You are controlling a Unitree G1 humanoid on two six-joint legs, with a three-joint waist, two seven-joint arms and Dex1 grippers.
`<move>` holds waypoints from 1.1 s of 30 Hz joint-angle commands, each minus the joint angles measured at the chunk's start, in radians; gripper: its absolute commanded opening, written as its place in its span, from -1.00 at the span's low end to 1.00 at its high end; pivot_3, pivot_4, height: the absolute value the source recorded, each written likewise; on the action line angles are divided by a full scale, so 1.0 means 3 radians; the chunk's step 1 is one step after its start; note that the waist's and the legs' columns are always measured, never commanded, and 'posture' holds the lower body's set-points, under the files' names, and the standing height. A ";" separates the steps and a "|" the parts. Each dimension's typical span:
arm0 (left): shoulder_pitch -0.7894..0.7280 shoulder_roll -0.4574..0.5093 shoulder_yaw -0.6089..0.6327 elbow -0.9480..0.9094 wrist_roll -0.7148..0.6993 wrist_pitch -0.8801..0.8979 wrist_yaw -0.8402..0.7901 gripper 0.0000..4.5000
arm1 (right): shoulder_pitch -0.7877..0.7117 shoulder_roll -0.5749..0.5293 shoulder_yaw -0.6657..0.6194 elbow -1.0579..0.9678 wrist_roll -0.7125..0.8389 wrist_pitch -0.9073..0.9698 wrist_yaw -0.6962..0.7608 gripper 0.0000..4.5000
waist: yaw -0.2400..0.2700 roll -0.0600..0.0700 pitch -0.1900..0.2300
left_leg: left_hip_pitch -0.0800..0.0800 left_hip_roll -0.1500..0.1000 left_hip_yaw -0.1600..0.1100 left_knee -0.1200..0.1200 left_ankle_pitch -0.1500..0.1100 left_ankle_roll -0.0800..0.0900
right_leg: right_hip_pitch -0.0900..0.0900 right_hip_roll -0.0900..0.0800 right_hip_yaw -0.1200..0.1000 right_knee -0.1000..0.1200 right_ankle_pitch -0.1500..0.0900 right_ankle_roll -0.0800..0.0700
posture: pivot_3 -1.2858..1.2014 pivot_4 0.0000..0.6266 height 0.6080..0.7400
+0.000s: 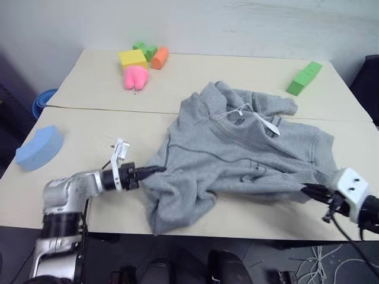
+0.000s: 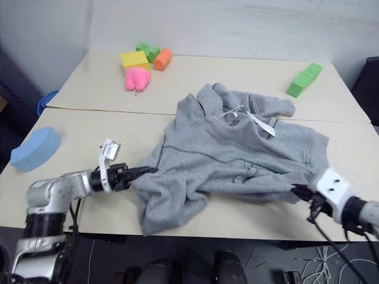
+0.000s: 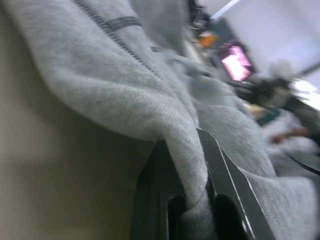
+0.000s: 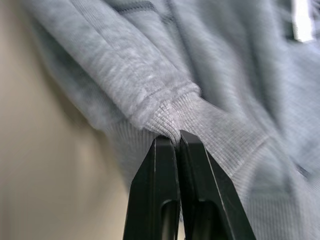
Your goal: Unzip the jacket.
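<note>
The jacket [image 1: 237, 154] lies crumpled across the near half of the table [image 1: 89, 136], its hood and white tag [image 1: 269, 124] turned toward the far side and its lower folds bunched close to the near edge. My left gripper [image 1: 148, 171] is clamped on a fold of grey fleece at the jacket's left edge; in my left wrist view the cloth is wedged between my two black fingers [image 3: 150, 200]. My right gripper [image 1: 311, 189] is pinched together on the ribbed hem at the jacket's right corner, fingers [image 4: 155, 190] nearly touching with the rib caught at their tips. Left of the jacket sits a blue foam piece [image 1: 38, 148]; beyond the jacket are a pink block [image 1: 135, 77], a yellow block [image 1: 132, 58] and a green block [image 1: 304, 77]
</note>
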 commanded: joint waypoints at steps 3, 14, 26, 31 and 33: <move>0.0583 0.0267 0.0331 -0.0990 -0.0855 0.0537 0.0012 -1.00 | -0.0216 -0.0247 -0.0176 0.0663 -0.0155 -0.0391 0.0070 -0.98 | -0.0015 0.0014 0.0000 | 0.0003 0.0001 -0.0004 -0.0003 -0.0001 -0.0002 | 0.0007 -0.0002 0.0002 -0.0010 0.0000 -0.0001 | 0.03 -0.52 1.00; 0.2124 0.1030 0.0376 -0.2068 -0.0606 -0.0338 -0.0240 -1.00 | 0.0229 -0.0079 -0.0351 0.0651 0.0248 -0.0456 0.0419 -0.98 | -0.0002 0.0026 0.0001 | 0.0008 0.0022 -0.0006 -0.0005 -0.0008 -0.0016 | 0.0017 0.0004 -0.0001 -0.0029 -0.0006 -0.0012 | 0.03 -0.52 1.00; 0.1283 0.1836 0.0162 -0.0434 0.0354 -0.1524 -0.0783 0.21 | 0.0971 0.0207 -0.0941 -0.0811 0.1568 0.0867 0.0341 0.47 | 0.0063 0.0063 0.0006 | 0.0032 0.0032 0.0006 -0.0011 -0.0020 -0.0024 | 0.0020 0.0003 0.0008 -0.0023 -0.0016 -0.0029 | 0.03 -0.52 1.00; 0.0407 0.1956 -0.0074 0.0175 0.0557 -0.1866 -0.1002 0.91 | 0.0723 0.0009 -0.1349 -0.1168 0.2404 0.1601 -0.0014 1.00 | 0.0061 0.0065 0.0010 | 0.0031 0.0031 0.0007 -0.0013 -0.0026 -0.0021 | 0.0017 0.0003 0.0007 -0.0021 -0.0016 -0.0029 | 0.03 -0.52 1.00; 0.0001 0.1798 -0.0219 0.0314 0.0634 -0.2072 -0.1033 0.97 | 0.0416 -0.0088 -0.1244 -0.1220 0.2460 0.1622 -0.0141 1.00 | 0.0061 0.0065 0.0010 | 0.0030 0.0030 0.0009 -0.0013 -0.0027 -0.0020 | 0.0017 0.0003 0.0007 -0.0019 -0.0014 -0.0027 | 0.03 -0.52 1.00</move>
